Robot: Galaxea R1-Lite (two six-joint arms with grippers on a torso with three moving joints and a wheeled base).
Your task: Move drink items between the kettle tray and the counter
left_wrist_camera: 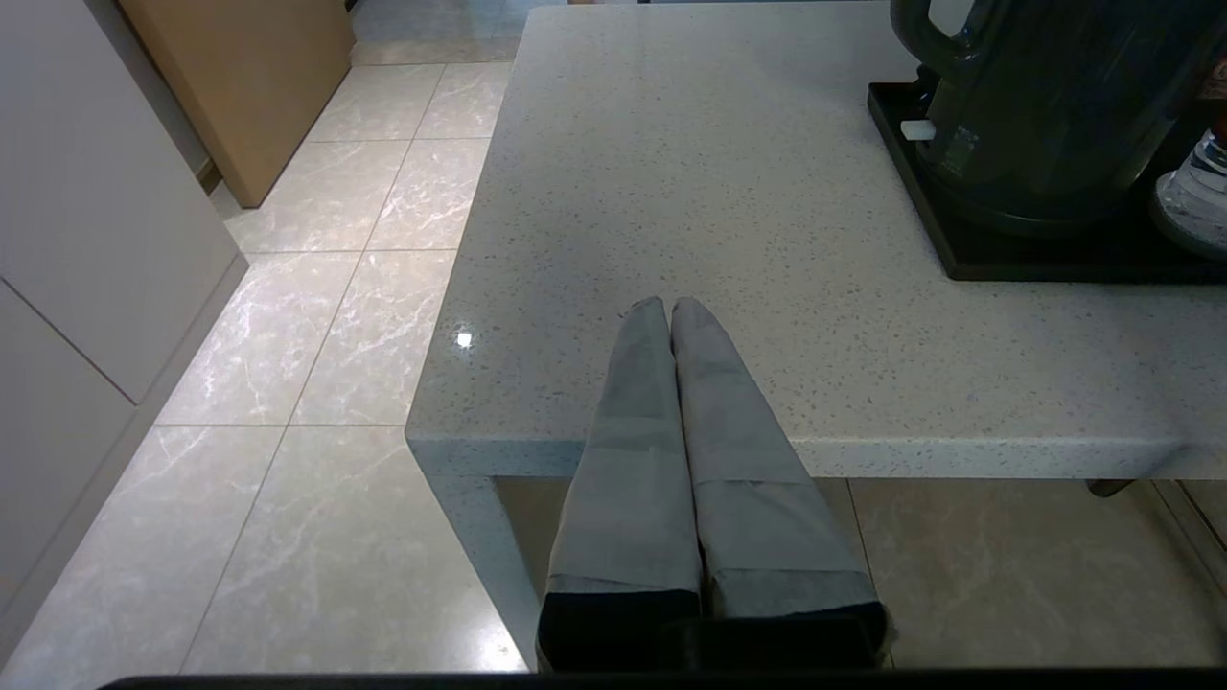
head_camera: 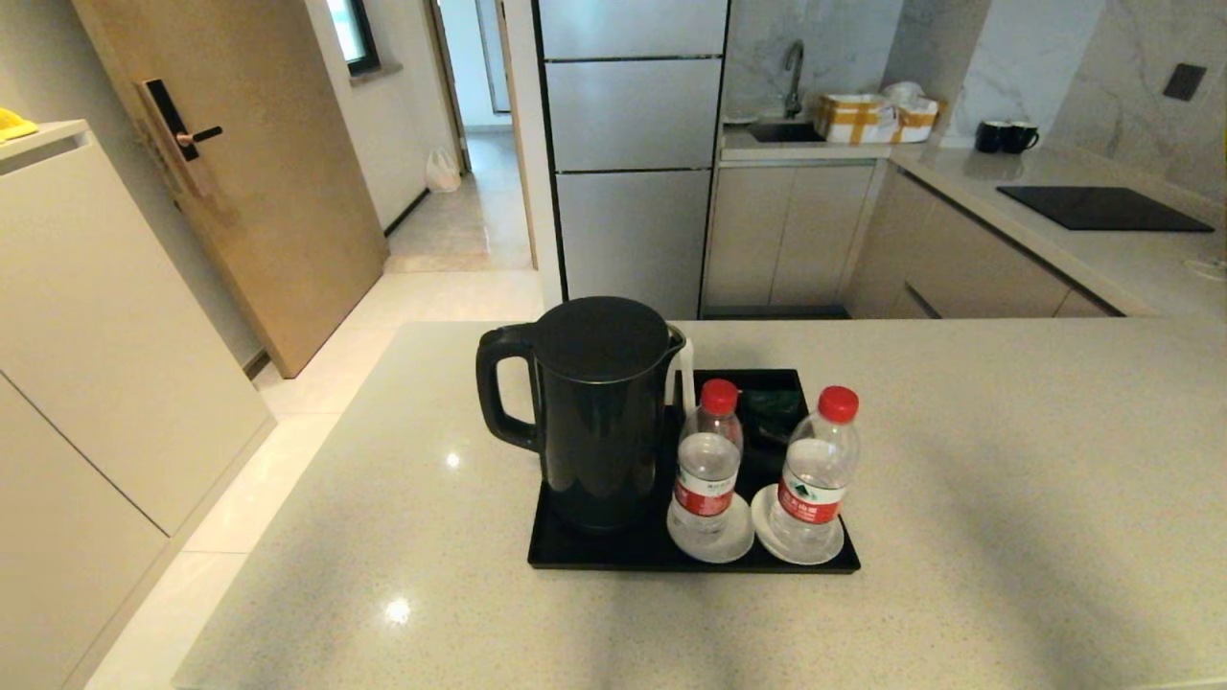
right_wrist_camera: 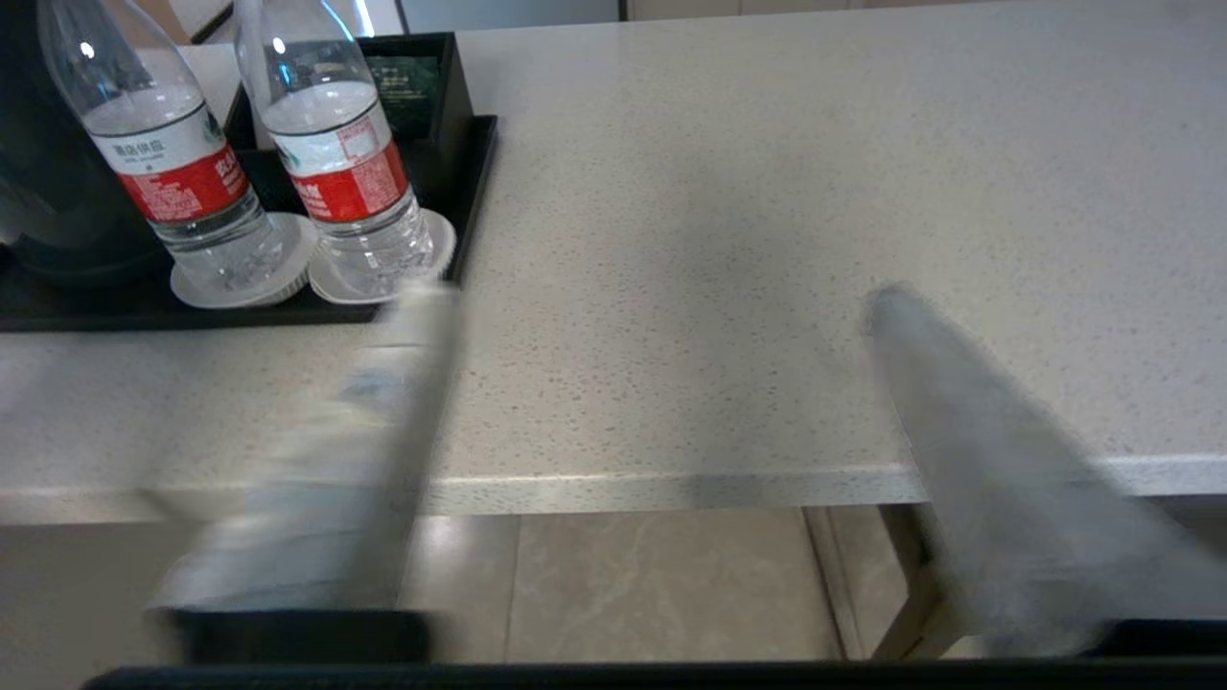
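Observation:
A tall black kettle (head_camera: 599,412) stands on the left half of the black kettle tray (head_camera: 690,559), near the middle of the beige counter (head_camera: 1007,479). Two clear water bottles with red caps, one (head_camera: 707,465) beside the kettle and one (head_camera: 815,474) further right, stand upright on white saucers on the tray. Neither arm shows in the head view. My left gripper (left_wrist_camera: 668,305) is shut and empty over the counter's near edge, left of the kettle (left_wrist_camera: 1045,105). My right gripper (right_wrist_camera: 657,290) is open and empty, its fingers blurred, right of the two bottles (right_wrist_camera: 177,163) (right_wrist_camera: 345,163).
Green sachets (head_camera: 772,402) lie in the tray's back compartment. Bare counter lies on both sides of the tray. Tiled floor (left_wrist_camera: 316,316) drops off at the counter's left. Behind stand a fridge (head_camera: 633,163), a sink counter with boxes (head_camera: 872,117), two black mugs (head_camera: 1007,137) and a hob (head_camera: 1102,207).

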